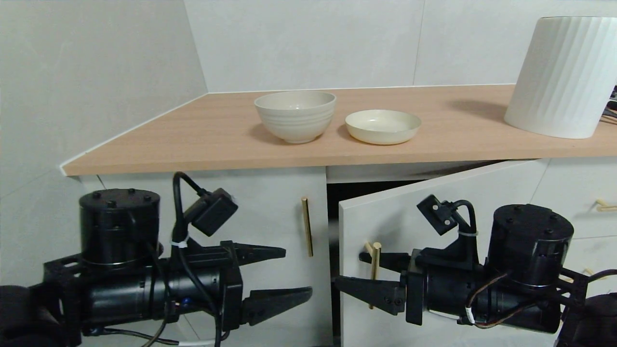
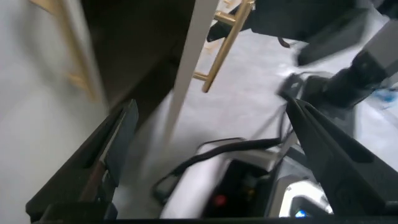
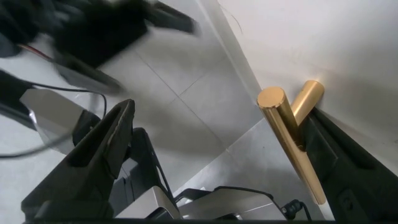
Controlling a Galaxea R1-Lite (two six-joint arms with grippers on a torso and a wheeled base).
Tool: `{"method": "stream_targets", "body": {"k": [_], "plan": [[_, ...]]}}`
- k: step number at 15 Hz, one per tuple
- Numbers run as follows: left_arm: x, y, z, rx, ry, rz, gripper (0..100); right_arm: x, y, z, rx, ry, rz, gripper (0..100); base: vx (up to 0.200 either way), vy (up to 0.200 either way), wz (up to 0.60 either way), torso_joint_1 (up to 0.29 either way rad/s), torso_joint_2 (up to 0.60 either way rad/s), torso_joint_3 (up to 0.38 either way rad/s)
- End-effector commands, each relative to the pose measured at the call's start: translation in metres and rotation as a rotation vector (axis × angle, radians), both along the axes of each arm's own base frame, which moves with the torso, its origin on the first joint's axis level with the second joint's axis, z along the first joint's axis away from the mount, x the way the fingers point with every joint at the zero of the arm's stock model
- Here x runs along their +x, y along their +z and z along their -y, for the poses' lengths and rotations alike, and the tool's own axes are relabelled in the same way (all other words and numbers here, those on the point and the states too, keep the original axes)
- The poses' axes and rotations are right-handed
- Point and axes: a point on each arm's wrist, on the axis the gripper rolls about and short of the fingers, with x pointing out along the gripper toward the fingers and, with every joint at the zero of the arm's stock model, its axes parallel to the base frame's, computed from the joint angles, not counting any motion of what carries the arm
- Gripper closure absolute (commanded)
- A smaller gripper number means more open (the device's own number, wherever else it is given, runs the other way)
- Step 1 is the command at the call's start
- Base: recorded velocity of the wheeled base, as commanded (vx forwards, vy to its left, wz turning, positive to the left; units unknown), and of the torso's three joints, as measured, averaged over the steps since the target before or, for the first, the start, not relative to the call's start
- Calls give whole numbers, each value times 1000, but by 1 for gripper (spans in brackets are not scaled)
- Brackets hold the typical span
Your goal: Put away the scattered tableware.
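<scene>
nothing is put away yet: the bowl (image 1: 295,115) and the shallow dish (image 1: 383,126) are seen side by side on the tabletop (image 1: 193,140). the cabinet door (image 1: 482,188) is partly opened, its brass handle (image 1: 376,248) seemingly straddled by the released right claw (image 1: 349,269). the left claw (image 1: 298,271) is spread and empty. no writing can be read.

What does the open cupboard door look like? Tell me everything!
The cupboard door is flat, smooth and white, swung partway open under the wooden counter, with a dark gap beside it. A thin gold handle stands upright near its free edge. The right hand is open around that handle, one finger close against it.
</scene>
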Motion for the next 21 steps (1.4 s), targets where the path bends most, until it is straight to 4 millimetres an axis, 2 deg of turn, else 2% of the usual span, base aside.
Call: {"method": "stream_targets", "body": {"k": [1, 3, 4, 13, 16, 19, 21], "plan": [[10, -34, 16, 29, -18, -116, 0, 0, 1, 0, 4, 0, 4, 0, 0, 0, 0, 0, 0, 0], [13, -42, 19, 34, -22, -120, 0, 0, 0, 0, 0, 0, 1, 0, 0, 0, 0, 0, 0, 0], [13, -42, 19, 28, -23, -112, 100, 1, -1, 0, -2, 0, -1, 0, 0, 0, 0, 0, 0, 0], [21, -34, 24, -22, -3, -63, 100, 0, -2, 0, -3, 2, -1, 0, 0, 0, 0, 0, 0, 0], [38, -49, 34, -52, 4, -53, 100, 0, -1, 0, -1, 0, 1, 0, 0, 0, 0, 0, 0, 0], [67, -69, 49, -72, 42, -5, 100, -1, 1, 1, 2, 0, 5, 0, 0, 0, 0, 0, 0, 0], [75, -78, 54, -70, 88, 30, 100, -1, 0, 1, 0, 0, 3, 0, 0, 0, 0, 0, 0, 0]]}}
